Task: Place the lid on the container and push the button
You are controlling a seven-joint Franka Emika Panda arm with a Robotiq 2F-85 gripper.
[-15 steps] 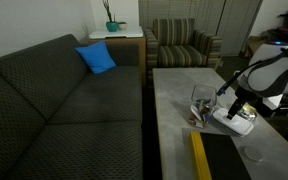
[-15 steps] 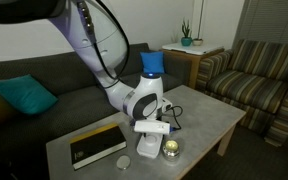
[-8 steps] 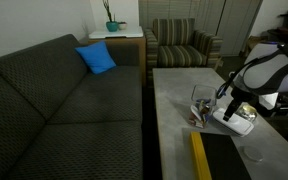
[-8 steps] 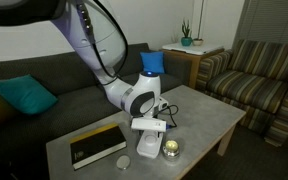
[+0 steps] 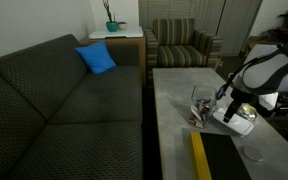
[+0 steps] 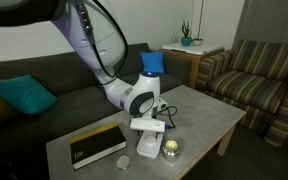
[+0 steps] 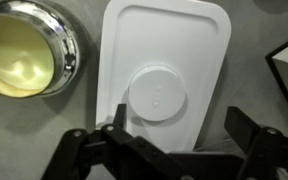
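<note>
Gripper (image 7: 179,140) spread wide over white rounded-oblong lid (image 7: 164,40) bearing a raised round disc (image 7: 156,95)

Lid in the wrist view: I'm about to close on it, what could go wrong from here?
1. The lid lies flat on the table, so the open gripper may slip off its thin edges.
2. The tin sits close beside the lid; a sideways nudge could hit it.
3. The container stands upright and clear; a misaligned lid might tip it.

Grey table (image 6: 209,115), lid (image 7: 164,60), tin (image 7: 24,50), container (image 5: 201,103), book (image 6: 94,145)
</note>
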